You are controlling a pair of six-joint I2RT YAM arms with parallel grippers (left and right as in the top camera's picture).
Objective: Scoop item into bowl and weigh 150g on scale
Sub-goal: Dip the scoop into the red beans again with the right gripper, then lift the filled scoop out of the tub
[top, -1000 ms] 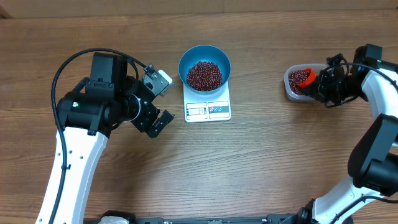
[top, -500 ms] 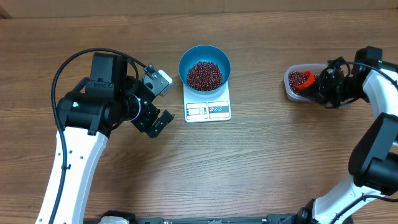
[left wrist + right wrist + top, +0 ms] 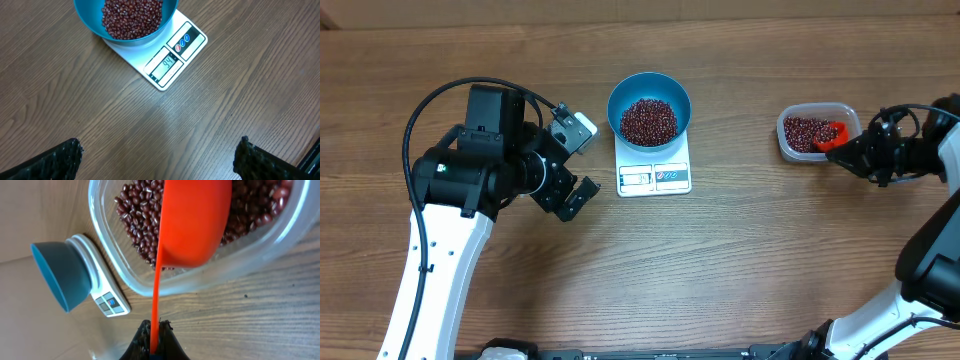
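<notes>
Overhead: right tool [image 3: 853, 152], clamped on the orange plastic scoop [image 3: 833, 136], has drawn back toward the tabletop's right edge, likely scooping again; left tool [image 3: 584, 160] gapes.

Beyond the left fingers [image 3: 55, 160], the top edge cuts the blue bowl [image 3: 90, 20]. The red scoop [image 3: 195, 225] hides its handle end between the right fingers [image 3: 141, 346]; the clear tub [image 3: 115, 265] runs off-frame.
</notes>
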